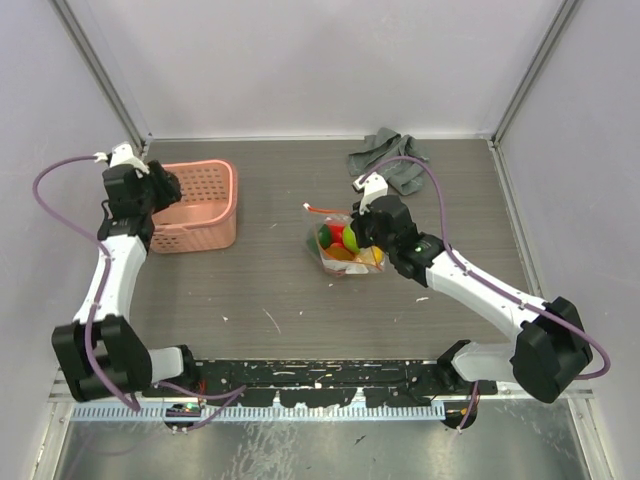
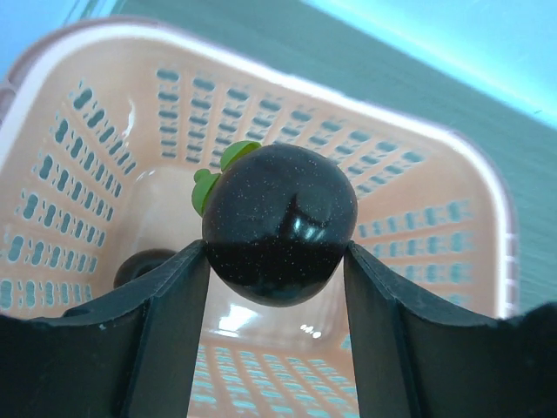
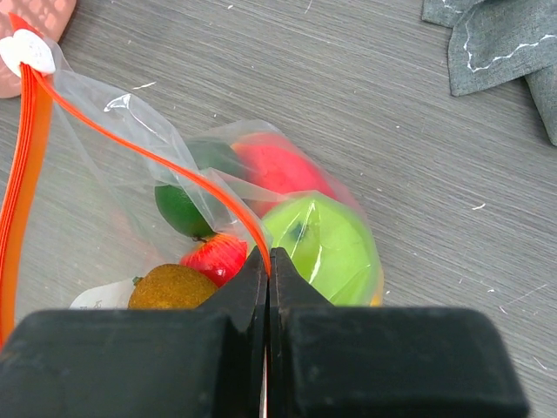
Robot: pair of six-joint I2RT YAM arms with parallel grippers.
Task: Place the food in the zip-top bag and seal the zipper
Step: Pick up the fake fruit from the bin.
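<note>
Over the pink basket [image 1: 205,215], at the far left of the table [image 1: 270,295], I see my left gripper [image 2: 277,254] clamped on the dark purple-brown fruit [image 2: 278,213]. Its two fingers press on both sides of the fruit, and the small green leaf points up and to the left. The basket walls are around it in the left wrist view, but the fruit is clear of the basket floor.

Near the middle of the table, well apart from the basket, lies the zip-top bag [image 1: 345,250]. My right gripper [image 3: 268,261] has its jaws pressed fully together on one side of the zipper [image 3: 130,144]. The other side of the red-orange strip runs along the left edge of the right wrist view, so the mouth stands open. Both sides meet at the white slider [image 3: 26,50].

Inside the bag is more of the food [image 3: 322,244]: one light green piece, one big red, one dark green, one small red, one brownish and one yellow. A grey cloth [image 1: 392,160] lies at the far edge, behind the right arm.
</note>
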